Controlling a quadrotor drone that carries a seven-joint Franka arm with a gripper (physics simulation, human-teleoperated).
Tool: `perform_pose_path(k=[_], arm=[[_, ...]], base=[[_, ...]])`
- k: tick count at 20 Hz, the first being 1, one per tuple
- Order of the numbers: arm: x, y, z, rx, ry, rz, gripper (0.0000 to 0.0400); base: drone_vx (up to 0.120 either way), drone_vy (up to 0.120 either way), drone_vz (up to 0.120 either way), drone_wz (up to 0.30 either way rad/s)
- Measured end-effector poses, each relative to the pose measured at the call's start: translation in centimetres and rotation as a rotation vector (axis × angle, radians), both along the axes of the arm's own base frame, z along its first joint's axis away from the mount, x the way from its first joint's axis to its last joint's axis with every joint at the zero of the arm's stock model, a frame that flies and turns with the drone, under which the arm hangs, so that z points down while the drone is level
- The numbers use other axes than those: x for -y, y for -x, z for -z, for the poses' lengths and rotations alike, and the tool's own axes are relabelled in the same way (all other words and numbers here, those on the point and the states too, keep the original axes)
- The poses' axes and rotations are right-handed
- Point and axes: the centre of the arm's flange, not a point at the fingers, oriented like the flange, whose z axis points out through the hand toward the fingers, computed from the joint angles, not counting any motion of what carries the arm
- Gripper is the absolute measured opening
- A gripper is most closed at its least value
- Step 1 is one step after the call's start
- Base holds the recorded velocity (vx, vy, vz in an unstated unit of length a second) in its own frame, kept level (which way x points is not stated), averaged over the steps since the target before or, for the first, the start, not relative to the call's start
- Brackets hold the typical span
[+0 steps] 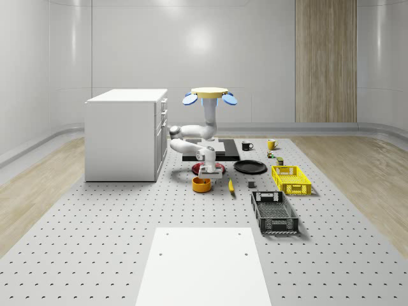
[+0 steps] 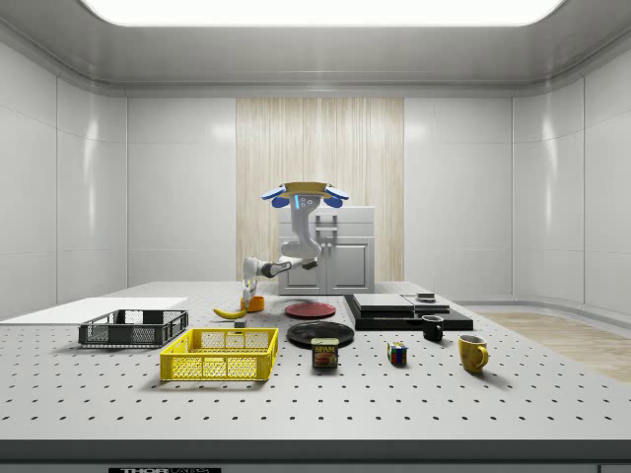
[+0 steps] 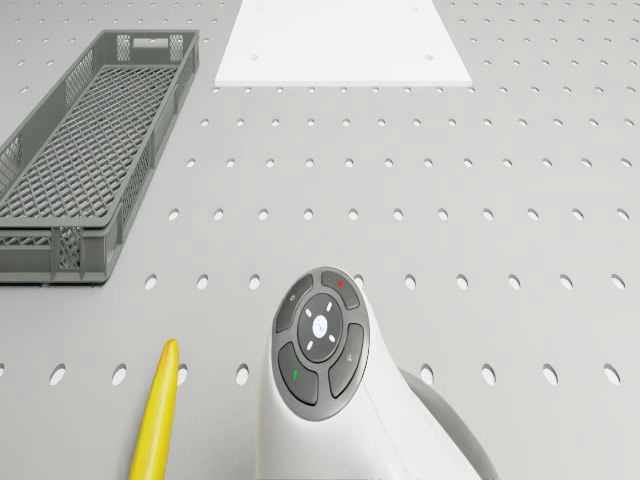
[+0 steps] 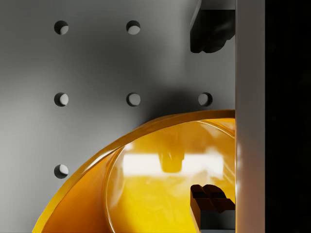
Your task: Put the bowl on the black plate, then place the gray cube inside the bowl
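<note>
- My jaws hang right over the orange bowl, spread wide: in the wrist view one finger sits outside the rim, the other inside.
- The bowl is glossy orange-yellow and stands upright on the bench.
- It lies just beside the red plate; the black plate lies farther off.
- My drone body hovers above the red plate.
- The wrist view cuts off much of the bowl.
- I cannot tell whether either finger touches the rim.
</note>
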Motion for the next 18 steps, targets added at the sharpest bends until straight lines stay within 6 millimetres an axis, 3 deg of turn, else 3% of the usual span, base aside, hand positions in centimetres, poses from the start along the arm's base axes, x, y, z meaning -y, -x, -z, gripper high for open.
perform_pose_path(k=[1, 3, 6, 9, 14, 18], arm=[[0.0, 0.0, 0.0, 0.0, 0.0, 0.0, 0.0315], [0.0, -0.1, 0.0, 0.0, 0.0, 0.0, 0.0231], [0.0, -0.1, 0.0, 0.0, 0.0, 0.0, 0.0162], [-0.1, -0.1, 0.0, 0.0, 0.0, 0.0, 0.0129], [-0.1, -0.1, 0.5, 0.0, 0.0, 0.0, 0.0108], [-0.1, -0.1, 1.8, 0.0, 0.0, 0.0, 0.0103]], base=[[0.0, 0.0, 0.0, 0.0], [0.0, 0.0, 0.0, 0.0], [0.0, 0.0, 0.0, 0.0], [0.0, 0.0, 0.0, 0.0], [0.0, 0.0, 0.0, 0.0], [0.0, 0.0, 0.1, 0.0]])
